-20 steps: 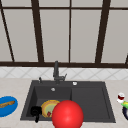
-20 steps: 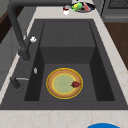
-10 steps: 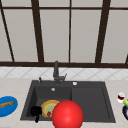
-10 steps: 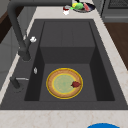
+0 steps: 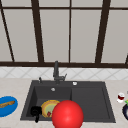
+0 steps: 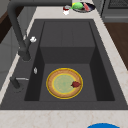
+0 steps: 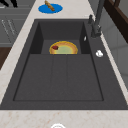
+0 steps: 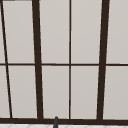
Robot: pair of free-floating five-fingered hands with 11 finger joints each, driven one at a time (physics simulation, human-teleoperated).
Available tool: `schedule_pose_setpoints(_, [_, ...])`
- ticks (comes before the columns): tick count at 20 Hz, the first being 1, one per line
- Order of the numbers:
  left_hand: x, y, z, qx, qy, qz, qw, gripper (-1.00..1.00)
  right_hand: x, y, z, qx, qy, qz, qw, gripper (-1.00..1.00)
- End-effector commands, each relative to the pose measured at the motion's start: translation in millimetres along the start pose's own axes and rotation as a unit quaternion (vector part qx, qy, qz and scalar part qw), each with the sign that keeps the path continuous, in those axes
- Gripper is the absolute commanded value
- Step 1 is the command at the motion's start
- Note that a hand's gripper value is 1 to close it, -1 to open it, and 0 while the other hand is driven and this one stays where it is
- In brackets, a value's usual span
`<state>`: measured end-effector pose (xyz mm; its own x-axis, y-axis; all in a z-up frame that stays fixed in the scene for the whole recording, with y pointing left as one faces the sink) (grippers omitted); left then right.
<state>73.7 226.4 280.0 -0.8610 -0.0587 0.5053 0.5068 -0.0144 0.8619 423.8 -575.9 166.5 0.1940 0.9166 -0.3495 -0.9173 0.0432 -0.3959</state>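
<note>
Plate in the sink basin is half hidden by a red ball; left robot hand beside it, grip unclear

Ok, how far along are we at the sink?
Done: the plate lies flat in the sink basin, a small red piece on it. In hand: the left hand hovers beside that plate. Left: the plate is not yet out of the basin.
</note>
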Motion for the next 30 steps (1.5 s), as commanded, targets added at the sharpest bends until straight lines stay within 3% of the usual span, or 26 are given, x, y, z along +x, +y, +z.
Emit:
schedule_pose_setpoints(1, [0, 0, 0, 0.0, 0.0, 0.0, 1.0, 0.0, -7, -4, 23, 0.028, 0.012, -0.015, 0.9994, -1.0])
schedule_pose_setpoints(7, [0, 0, 0, 0.0, 0.0, 0.0, 1.0, 0.0, -18, -5, 56, 0.055, -0.007, -0.025, 0.9981, -1.0])
schedule_pose_setpoints(12, [0, 0, 0, 0.0, 0.0, 0.0, 1.0, 0.0, -16, 6, 54, 0.052, 0.028, -0.036, 0.9976, -1.0])
schedule_pose_setpoints(24, [0, 0, 0, 0.0, 0.0, 0.0, 1.0, 0.0, -10, 31, 50, 0.075, 0.069, -0.023, 0.9945, -1.0])
schedule_pose_setpoints(27, [0, 0, 0, 0.0, 0.0, 0.0, 1.0, 0.0, -2, 40, 50, 0.08, 0.075, -0.008, 0.9939, -1.0])
schedule_pose_setpoints(29, [0, 0, 0, 0.0, 0.0, 0.0, 1.0, 0.0, 1, 32, 55, 0.049, 0.091, 0.021, 0.9944, -1.0])
schedule_pose_setpoints(30, [0, 0, 0, 0.0, 0.0, 0.0, 1.0, 0.0, -6, 32, 53, 0.044, 0.075, 0.031, 0.9957, -1.0])
